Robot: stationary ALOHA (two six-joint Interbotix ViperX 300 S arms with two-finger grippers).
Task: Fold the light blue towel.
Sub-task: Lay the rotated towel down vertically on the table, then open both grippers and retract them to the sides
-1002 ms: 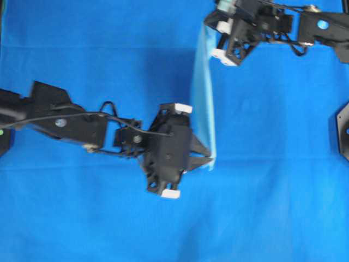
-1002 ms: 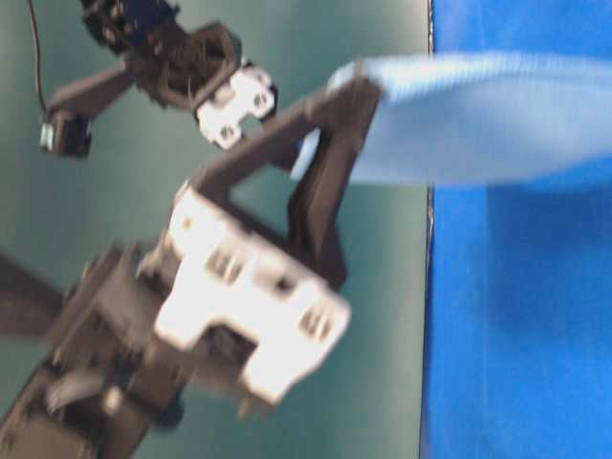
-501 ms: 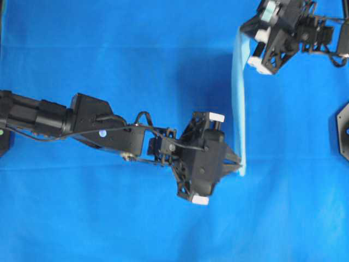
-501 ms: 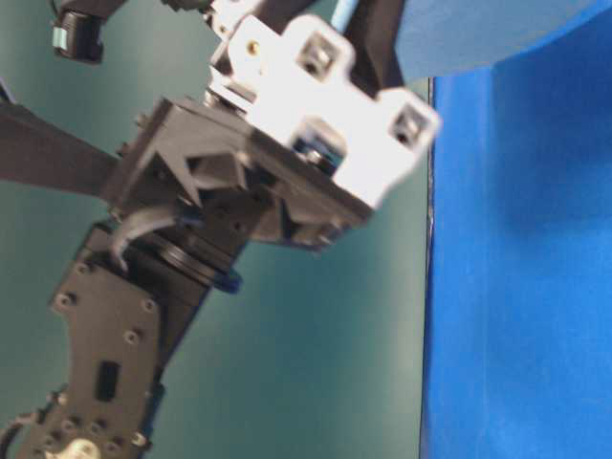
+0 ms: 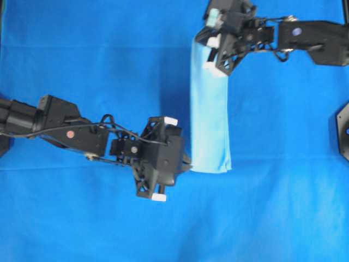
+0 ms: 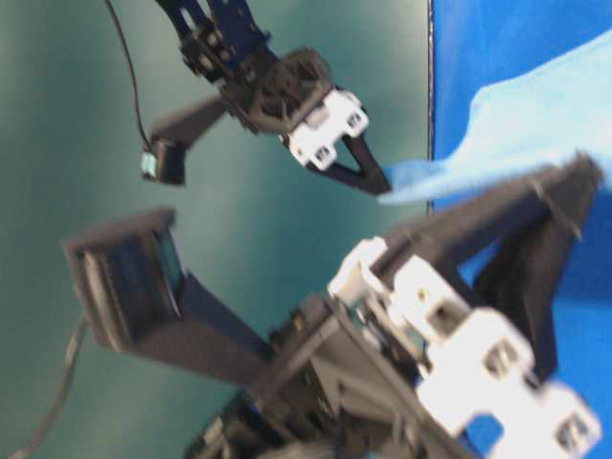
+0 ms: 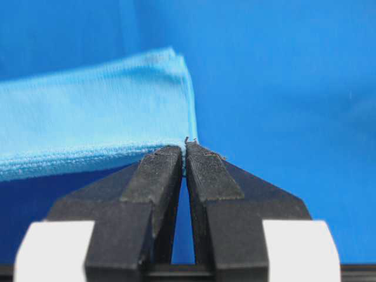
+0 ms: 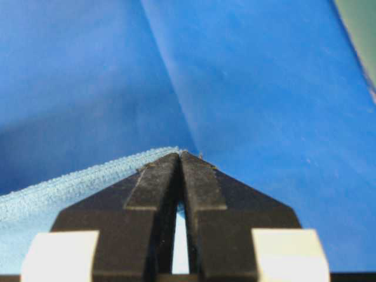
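The light blue towel (image 5: pixel 210 117) is a long narrow doubled strip over the royal blue tablecloth (image 5: pixel 98 49). My left gripper (image 5: pixel 188 162) is shut on its near left corner. My right gripper (image 5: pixel 200 42) is shut on its far end. In the table-level view the towel (image 6: pixel 535 120) stretches between the far right gripper (image 6: pixel 385 188) and the near left gripper (image 6: pixel 585 167). The left wrist view has the jaws (image 7: pixel 185 147) pinched on the hem, the towel (image 7: pixel 88 126) running off to the left. In the right wrist view the gripper (image 8: pixel 180 155) pinches the towel's edge (image 8: pixel 41 197).
The tablecloth covers the whole table. A black fixture (image 5: pixel 343 130) sits at the right edge of the overhead view. A teal wall (image 6: pixel 96 96) stands behind the table's edge in the table-level view.
Both grippers have swung left with the towel still held. The towel, an edge-on sliver half a second ago, now shows as a wider flat strip.
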